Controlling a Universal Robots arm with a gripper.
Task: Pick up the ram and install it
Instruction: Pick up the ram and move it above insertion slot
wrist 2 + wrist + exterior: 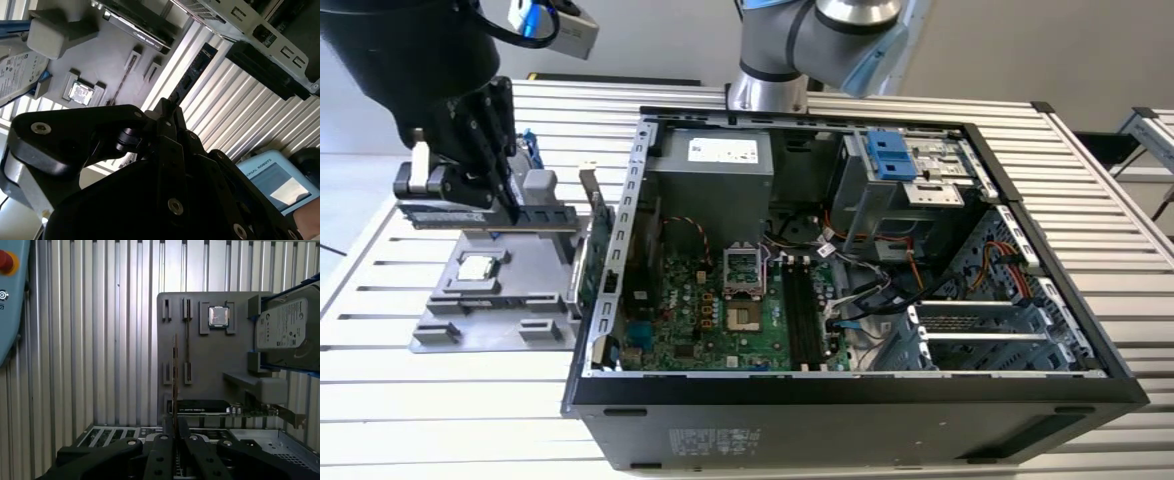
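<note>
Your open computer case (854, 390) stands beside the pincer, toward the exterior view's right. The arm (781, 60) rises behind that case, and its black wrist end hangs tilted over the grey tray (440, 320), which lies below the pincer (500, 205). Its fingers are pressed together on the ram (440, 216), pinching its flat faces. In the first wrist view the ram (174, 380) runs edge-on straight out from the fingertips, above the tray. The processor (218, 317) sits off to one side, near the ram's far end.
</note>
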